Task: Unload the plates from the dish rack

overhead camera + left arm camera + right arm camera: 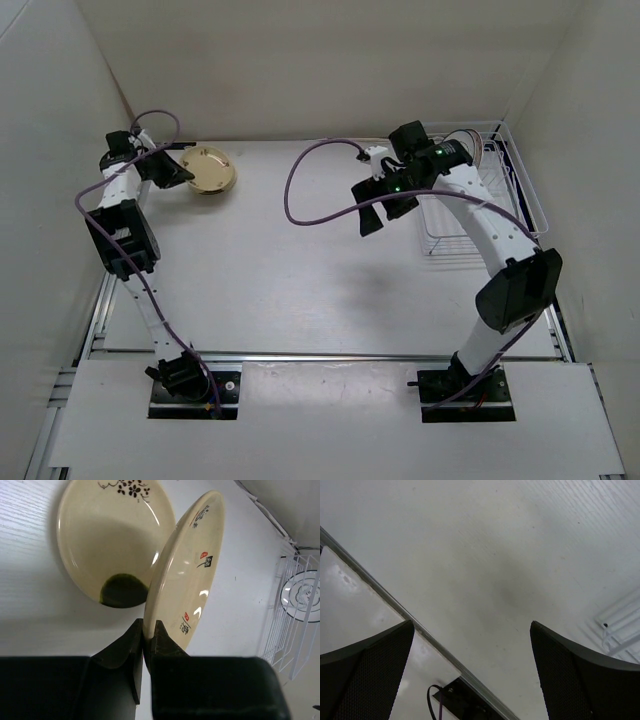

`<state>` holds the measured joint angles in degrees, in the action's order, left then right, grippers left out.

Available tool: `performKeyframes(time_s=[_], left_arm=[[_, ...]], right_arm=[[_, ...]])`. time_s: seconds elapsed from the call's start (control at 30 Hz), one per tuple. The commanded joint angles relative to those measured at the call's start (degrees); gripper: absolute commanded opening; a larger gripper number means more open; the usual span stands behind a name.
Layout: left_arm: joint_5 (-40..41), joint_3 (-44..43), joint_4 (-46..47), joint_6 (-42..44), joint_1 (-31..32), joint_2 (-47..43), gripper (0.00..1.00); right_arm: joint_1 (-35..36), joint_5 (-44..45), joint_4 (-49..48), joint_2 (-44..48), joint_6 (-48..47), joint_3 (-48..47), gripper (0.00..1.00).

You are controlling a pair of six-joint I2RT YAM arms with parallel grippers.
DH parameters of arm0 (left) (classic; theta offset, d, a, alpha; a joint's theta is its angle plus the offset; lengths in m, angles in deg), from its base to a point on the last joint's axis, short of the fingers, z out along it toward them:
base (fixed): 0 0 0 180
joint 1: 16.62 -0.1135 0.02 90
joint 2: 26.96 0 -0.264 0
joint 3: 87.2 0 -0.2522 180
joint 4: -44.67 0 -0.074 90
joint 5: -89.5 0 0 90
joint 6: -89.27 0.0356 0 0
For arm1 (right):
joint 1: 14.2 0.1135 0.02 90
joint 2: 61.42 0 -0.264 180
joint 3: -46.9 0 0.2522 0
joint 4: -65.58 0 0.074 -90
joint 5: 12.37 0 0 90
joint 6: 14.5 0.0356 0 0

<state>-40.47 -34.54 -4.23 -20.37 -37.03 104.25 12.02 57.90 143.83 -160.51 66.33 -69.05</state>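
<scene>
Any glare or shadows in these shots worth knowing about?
Left wrist view: small bright glints on the cream plate pinched in the left gripper. Right wrist view: a soft grey shadow on the table. Top view: even light, a faint shadow near the right gripper.

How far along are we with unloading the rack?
Done: a flowered plate lies on the table. In hand: the left gripper, jaws shut on the rim, holds a lettered plate roughly level above it. Left: at least a ringed plate stands in the rack; the right gripper is open and empty.
</scene>
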Motion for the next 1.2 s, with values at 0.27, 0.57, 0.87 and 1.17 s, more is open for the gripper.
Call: performKeyframes(time_s=[0.27,0.57,0.87,1.17], left_arm=[[-3.97,-5.16,3.23,-3.13,0.19,7.12,0.1],[-4.51,-5.16,4.29,-5.59,0.19,9.67,0.16],[-3.36,-6.22,5.34,-7.34,0.19,9.67,0.16],[-0.82,-6.74,5.34,-8.49,0.19,9.67,0.45]], right_arm=[[-3.72,4.96,8.72,4.96,-5.95,-3.62,1.0],[-3.72,4.96,9.43,4.44,-6.48,-5.2,1.0],[-3.72,4.96,9.43,3.91,-6.48,-5.74,1.0],[-3.72,4.96,9.43,3.38,-6.48,-7.41,1.0]])
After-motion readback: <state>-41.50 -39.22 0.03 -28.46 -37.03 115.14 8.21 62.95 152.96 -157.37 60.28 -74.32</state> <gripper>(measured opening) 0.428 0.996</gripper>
